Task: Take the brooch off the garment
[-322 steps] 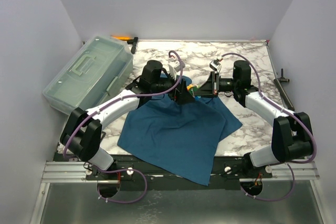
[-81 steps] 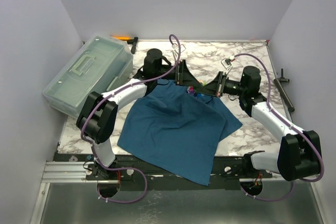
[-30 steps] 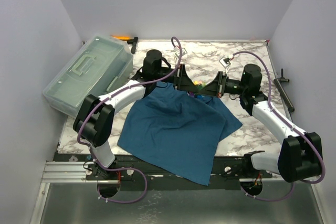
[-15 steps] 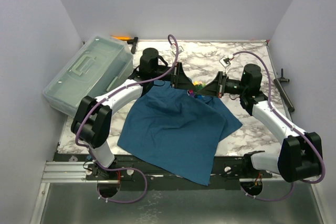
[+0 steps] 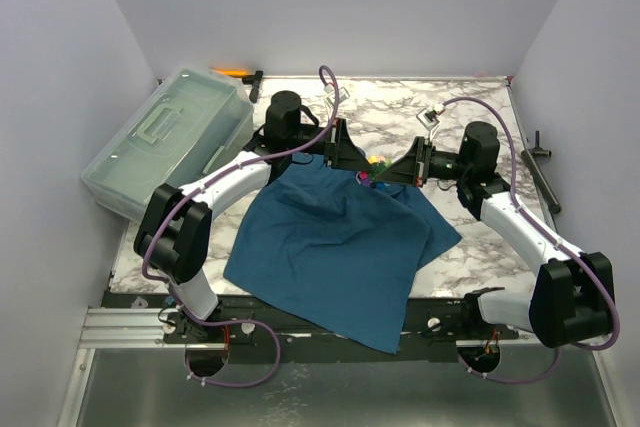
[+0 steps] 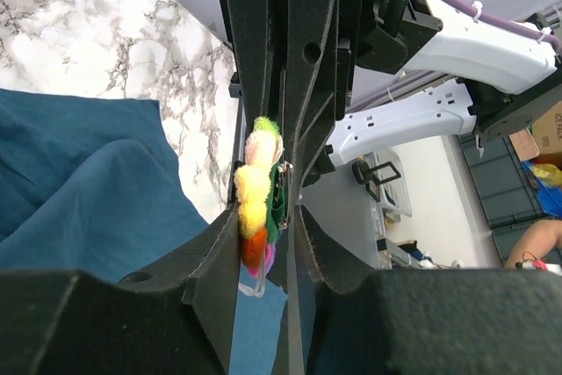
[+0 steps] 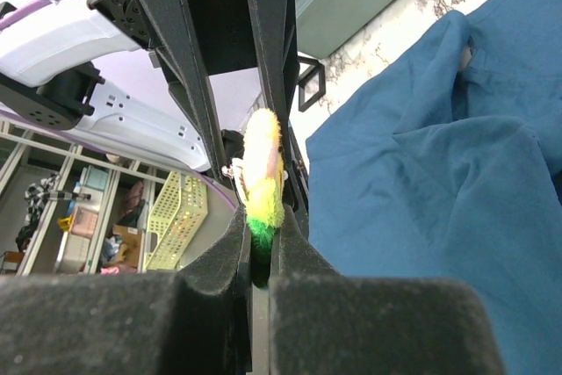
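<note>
The brooch [image 5: 376, 161], a fluffy yellow, green, orange and purple piece, hangs just over the far edge of the teal garment [image 5: 340, 242], where both grippers meet. My right gripper [image 5: 386, 171] is shut on the brooch [image 7: 262, 160], pinching its green end. My left gripper [image 5: 361, 164] comes in from the other side. Its jaws stand narrowly apart around the brooch [image 6: 250, 186], which rests against one pad, with a sliver of gap at the other. Whether the brooch is still pinned to the garment [image 6: 88, 182] is hidden.
A translucent toolbox [image 5: 170, 142] stands at the left of the marble table [image 5: 470, 117]. An orange-handled tool [image 5: 235, 73] lies at the back edge behind it. A dark bar [image 5: 545, 172] runs along the right side.
The left wrist has risen slightly while staying at the brooch. The right arm has turned a little, and the garment has not moved.
</note>
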